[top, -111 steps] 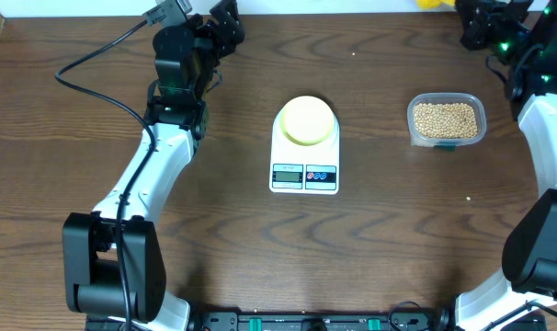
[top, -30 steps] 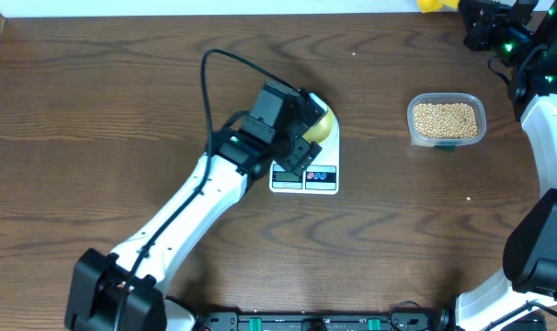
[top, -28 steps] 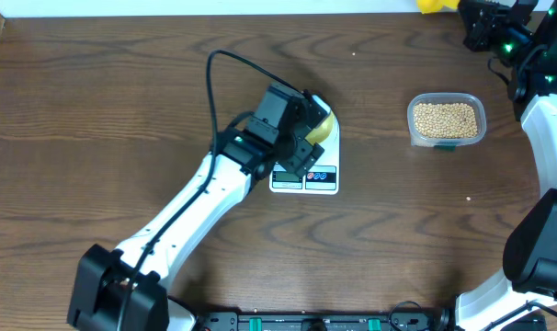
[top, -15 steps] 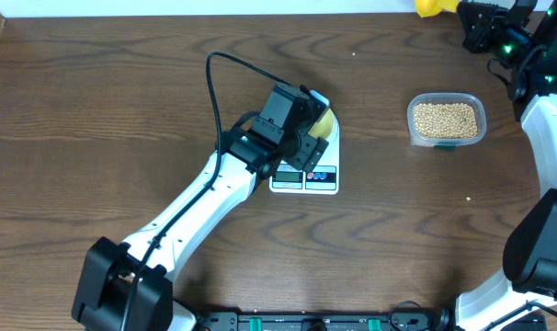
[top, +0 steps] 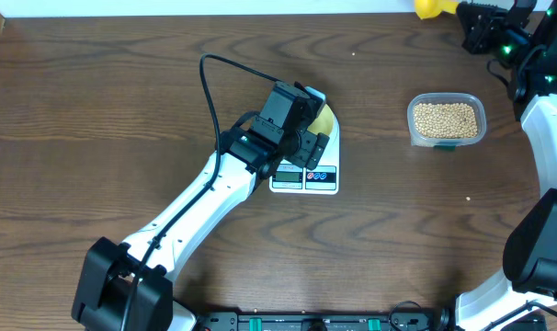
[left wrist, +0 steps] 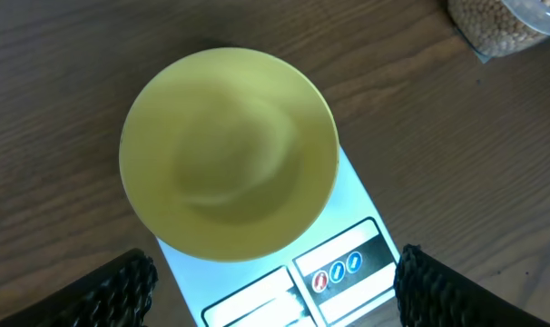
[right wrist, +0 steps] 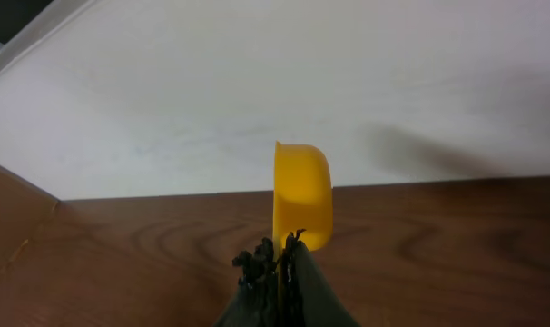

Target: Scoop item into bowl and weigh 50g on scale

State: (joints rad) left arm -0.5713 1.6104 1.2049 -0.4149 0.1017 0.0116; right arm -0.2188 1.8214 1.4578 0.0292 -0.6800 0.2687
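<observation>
The pale yellow-green bowl [left wrist: 228,153] is empty and sits on the white scale [left wrist: 348,263]. In the overhead view my left arm covers most of the bowl [top: 323,120] and the scale [top: 321,176]. My left gripper [left wrist: 270,300] is open, its two fingers wide apart on either side of the scale's front, above the display and buttons. The tan beans [top: 445,119] fill a clear tub [top: 447,141] at the right. My right gripper [right wrist: 279,259] is shut on the handle of a yellow scoop [right wrist: 302,193], held near the far right table edge; the scoop also shows in the overhead view [top: 431,7].
A white wall [right wrist: 257,82] runs along the table's far edge. A corner of the bean tub [left wrist: 502,23] shows at the top right of the left wrist view. The left arm's black cable [top: 210,87] loops over the table.
My left arm swung from the far left of the table to over the scale and bowl, then edged slightly. The yellow scoop in the right gripper barely moved.
</observation>
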